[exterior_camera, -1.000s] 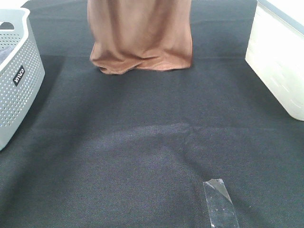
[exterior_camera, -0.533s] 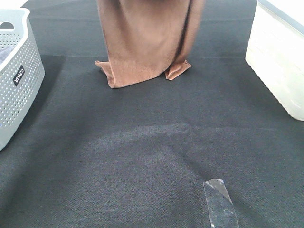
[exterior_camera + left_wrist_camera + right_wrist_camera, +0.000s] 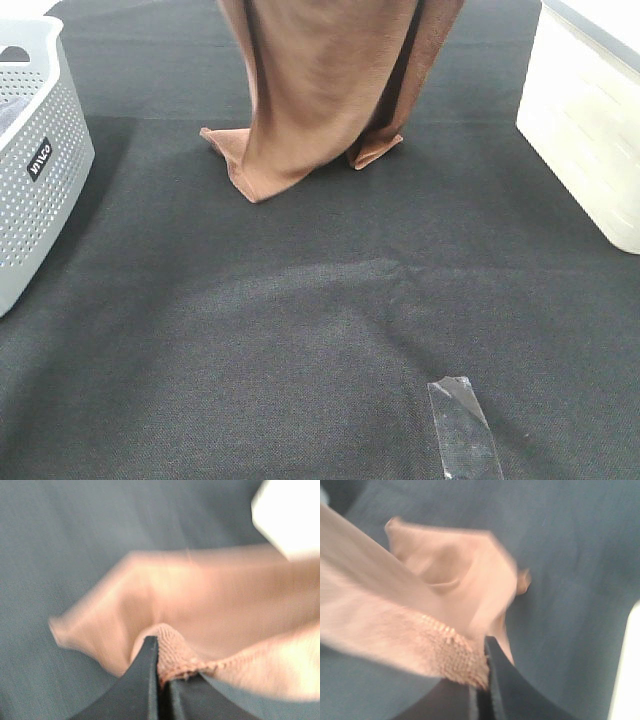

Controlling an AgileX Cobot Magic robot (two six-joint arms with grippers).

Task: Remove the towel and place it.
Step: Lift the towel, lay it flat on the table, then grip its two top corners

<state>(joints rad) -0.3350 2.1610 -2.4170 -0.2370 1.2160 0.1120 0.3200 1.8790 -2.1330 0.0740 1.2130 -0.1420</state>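
The reddish-brown towel [image 3: 325, 85] hangs from above the top edge of the exterior high view, and its lower end rests on the black table cover at the back middle. My left gripper [image 3: 161, 672] is shut on one top edge of the towel [image 3: 210, 610]. My right gripper [image 3: 482, 677] is shut on another top edge of the towel [image 3: 420, 605]. Both wrist views look down the hanging cloth to the table. Neither gripper shows in the exterior high view.
A grey perforated basket [image 3: 30, 170] stands at the left edge. A white bin [image 3: 590, 120] stands at the right edge; it also shows in the left wrist view [image 3: 290, 515]. A strip of clear tape [image 3: 462, 430] lies at the front right on the black cover [image 3: 300, 330].
The towel has swung to the right and been lowered: its lower end has come further forward on the cover, with folded corners lying at both sides.
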